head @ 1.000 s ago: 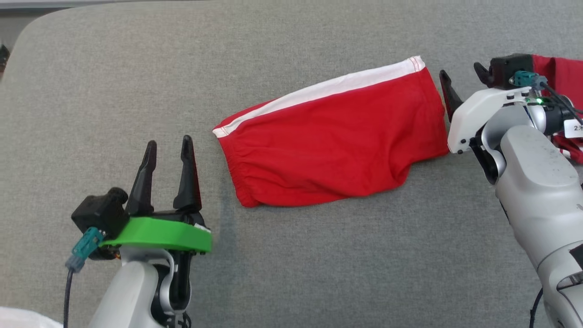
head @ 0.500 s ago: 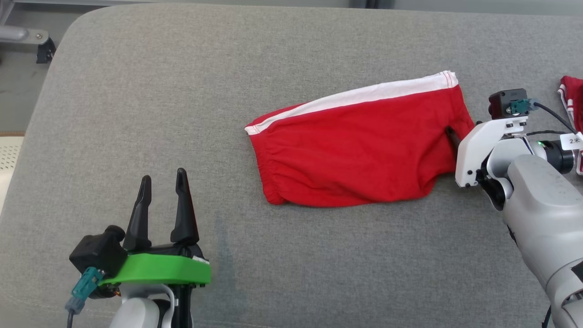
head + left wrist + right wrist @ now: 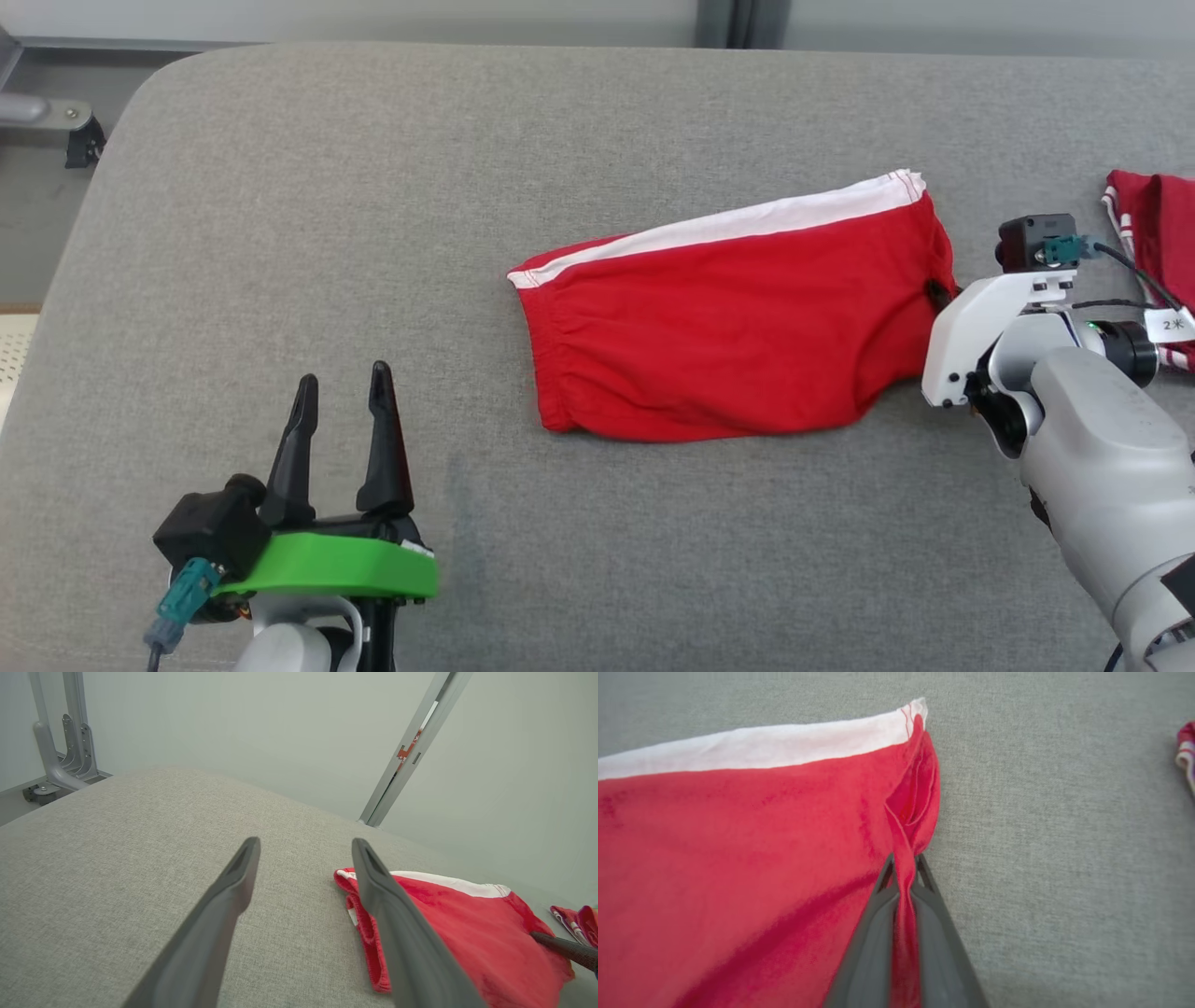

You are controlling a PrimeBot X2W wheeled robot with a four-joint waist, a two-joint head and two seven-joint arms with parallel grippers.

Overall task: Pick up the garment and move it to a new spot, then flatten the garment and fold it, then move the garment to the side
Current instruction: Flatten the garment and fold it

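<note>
The red shorts (image 3: 728, 317) lie flat on the grey upholstered cushion (image 3: 373, 187), towards its right half. A white band (image 3: 747, 224) runs along their far edge and the gathered waistband (image 3: 546, 373) forms their left end.

At the shorts' right end, the right gripper (image 3: 904, 861) is clenched on a pinch of the red fabric. A twisted fold of cloth runs between its two dark fingers, and the hem above it stands puckered open.

The left gripper (image 3: 344, 373) is well apart from the shorts, nearer the robot and to the left of the waistband. Its fingers are spread with nothing between them, above bare cushion.

Beyond the right gripper, further right of the shorts, a second red garment (image 3: 1153, 201) with white trim lies at the cushion's edge.
</note>
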